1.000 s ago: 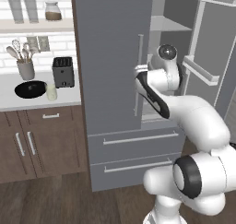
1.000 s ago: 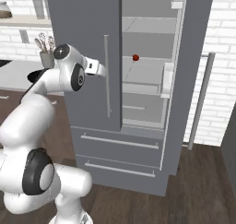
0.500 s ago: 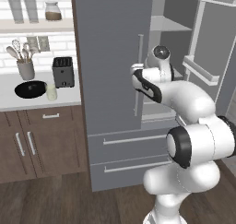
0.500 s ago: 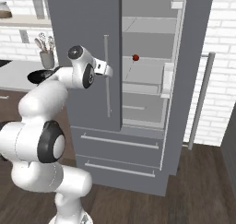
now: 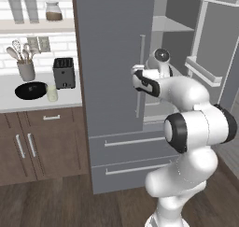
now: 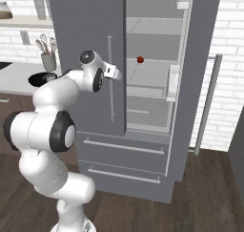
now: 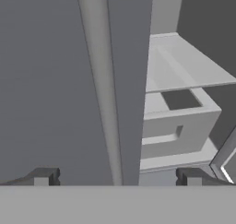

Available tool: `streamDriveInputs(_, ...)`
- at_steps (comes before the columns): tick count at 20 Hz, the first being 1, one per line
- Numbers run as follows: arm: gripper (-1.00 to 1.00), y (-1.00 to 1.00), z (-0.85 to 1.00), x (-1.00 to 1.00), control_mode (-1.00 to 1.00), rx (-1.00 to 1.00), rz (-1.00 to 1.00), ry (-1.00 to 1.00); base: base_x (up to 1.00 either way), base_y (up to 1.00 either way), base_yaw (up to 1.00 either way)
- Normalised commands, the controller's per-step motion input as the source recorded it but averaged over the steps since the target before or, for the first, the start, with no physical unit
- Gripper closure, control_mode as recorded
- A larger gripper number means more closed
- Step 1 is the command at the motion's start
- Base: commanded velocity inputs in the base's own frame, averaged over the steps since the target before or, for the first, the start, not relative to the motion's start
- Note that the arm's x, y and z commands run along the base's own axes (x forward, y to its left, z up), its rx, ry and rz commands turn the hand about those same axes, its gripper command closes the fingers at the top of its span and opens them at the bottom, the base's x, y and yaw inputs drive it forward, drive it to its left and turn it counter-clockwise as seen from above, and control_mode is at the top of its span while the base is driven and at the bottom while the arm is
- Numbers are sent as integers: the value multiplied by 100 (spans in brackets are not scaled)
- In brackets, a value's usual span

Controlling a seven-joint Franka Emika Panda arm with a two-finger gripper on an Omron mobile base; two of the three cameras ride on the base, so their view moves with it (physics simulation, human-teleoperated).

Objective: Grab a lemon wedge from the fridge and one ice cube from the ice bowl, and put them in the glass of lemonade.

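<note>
Left base view: the gripper (image 5: 136, 75) sits by the fridge (image 5: 112, 58) handle; bowl (image 5: 31, 90) and lemonade (image 5: 52, 93) at nine o'clock.

Right base view: right door open.

Hand view: fingertips (image 7: 44, 176) spread wide, released, straddling the handle (image 7: 102, 85).

At left, a black toaster (image 5: 64, 73), a grey utensil cup (image 5: 26, 71); upper left, shelf (image 5: 37, 26) with two glasses (image 5: 24, 10) and a jar (image 5: 53, 11).

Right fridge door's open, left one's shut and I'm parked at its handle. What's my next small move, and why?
Probably close the open gripper on the closed door's handle, since the fingertips already straddle it. The hand faces the handle, and no lemon wedge is visible yet.
</note>
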Motion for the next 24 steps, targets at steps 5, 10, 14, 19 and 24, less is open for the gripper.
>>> streamDriveInputs(5, -100, 0, 15, 19, -100, 2, 0, 0, 0, 0, 0)
streamDriveInputs(10, -100, 0, 13, 32, -100, 1, 0, -4, 0, 0, 0)
streamDriveInputs(14, -100, 0, 3, 39, -100, 2, 0, -3, 0, 0, 0)
streamDriveInputs(19, -100, 0, -10, 51, -100, 0, 0, 0, 0, 0, 0)
streamDriveInputs(24, -100, 0, -15, 37, -100, 0, 0, 0, 0, 0, 0)
